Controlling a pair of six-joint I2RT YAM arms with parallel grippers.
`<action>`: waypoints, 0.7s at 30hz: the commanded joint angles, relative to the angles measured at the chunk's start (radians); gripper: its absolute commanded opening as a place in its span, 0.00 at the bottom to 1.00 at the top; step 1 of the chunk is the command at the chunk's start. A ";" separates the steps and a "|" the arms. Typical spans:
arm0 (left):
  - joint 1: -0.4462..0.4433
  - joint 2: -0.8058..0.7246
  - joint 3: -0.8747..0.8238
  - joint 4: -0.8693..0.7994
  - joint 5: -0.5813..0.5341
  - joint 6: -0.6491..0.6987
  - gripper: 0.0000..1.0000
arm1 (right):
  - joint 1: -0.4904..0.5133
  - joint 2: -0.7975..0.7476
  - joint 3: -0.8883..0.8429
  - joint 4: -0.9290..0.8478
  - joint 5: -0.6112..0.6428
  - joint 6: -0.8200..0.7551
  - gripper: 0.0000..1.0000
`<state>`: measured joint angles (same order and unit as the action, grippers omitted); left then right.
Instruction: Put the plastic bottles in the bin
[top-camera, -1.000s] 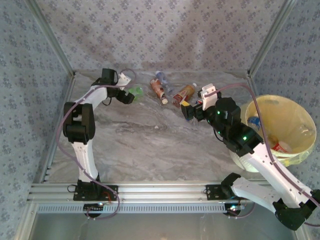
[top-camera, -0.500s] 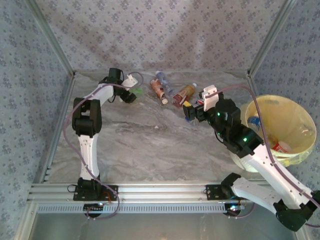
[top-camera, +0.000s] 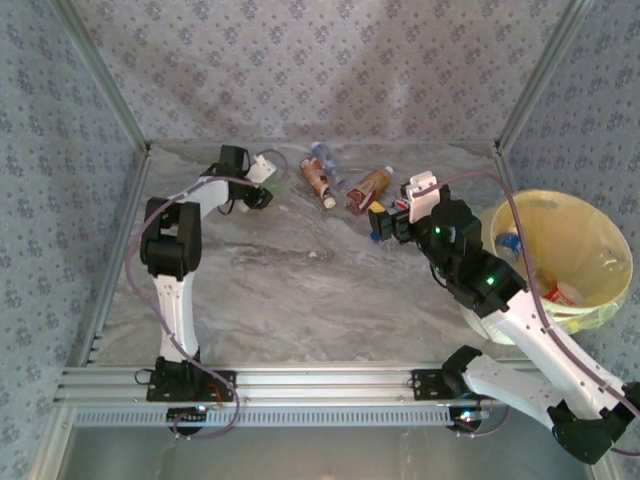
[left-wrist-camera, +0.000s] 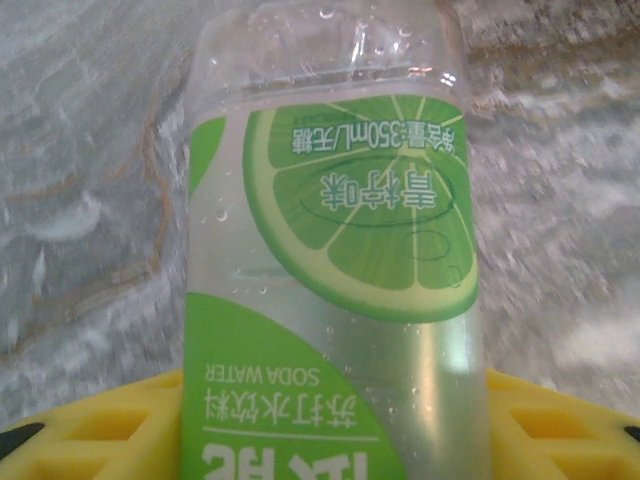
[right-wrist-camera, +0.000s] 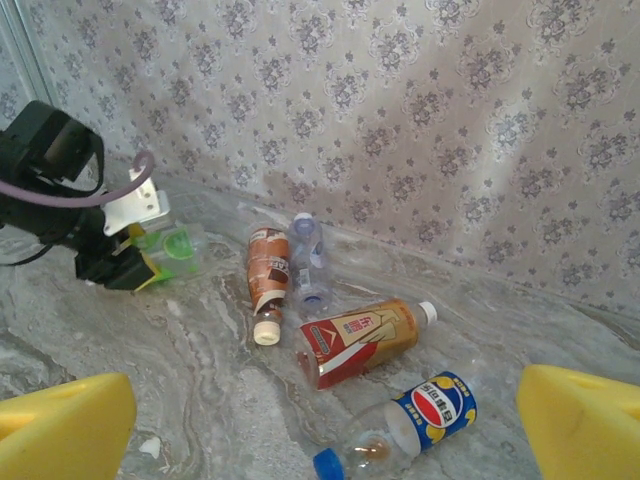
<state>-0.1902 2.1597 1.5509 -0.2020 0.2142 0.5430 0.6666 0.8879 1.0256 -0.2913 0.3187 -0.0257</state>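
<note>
The left claw (top-camera: 258, 197) is closed on the green-label bottle (left-wrist-camera: 330, 260), which lies at the far left of the surface (top-camera: 290, 290); the right claw (right-wrist-camera: 325, 425) stands open. Expect thin, light, slippery plastic: grip the labelled mid-body gently.

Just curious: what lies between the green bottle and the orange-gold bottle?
Right wrist view: a brown-labelled bottle and a clear bottle, lying side by side.

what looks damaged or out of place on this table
The brown-labelled plastic bottle with a white cap looks crumpled, its label wrinkled near the neck. The gold-and-red-labelled bottle beside it looks dented. Both lie on their sides on the grey marbled table, outside the large round pale-yellow bin.
</note>
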 joint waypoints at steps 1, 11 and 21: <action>-0.021 -0.141 -0.145 0.189 -0.035 -0.089 0.54 | 0.006 -0.012 -0.016 0.027 0.001 0.029 1.00; -0.153 -0.453 -0.475 0.383 -0.144 -0.276 0.44 | 0.002 0.047 -0.069 0.114 -0.056 0.216 1.00; -0.406 -0.808 -0.713 0.439 -0.208 -0.517 0.42 | -0.053 0.222 -0.072 0.216 -0.255 0.641 0.99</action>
<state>-0.5613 1.4296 0.8757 0.1841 0.0307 0.1249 0.6170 1.0813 0.9493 -0.1513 0.1509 0.4797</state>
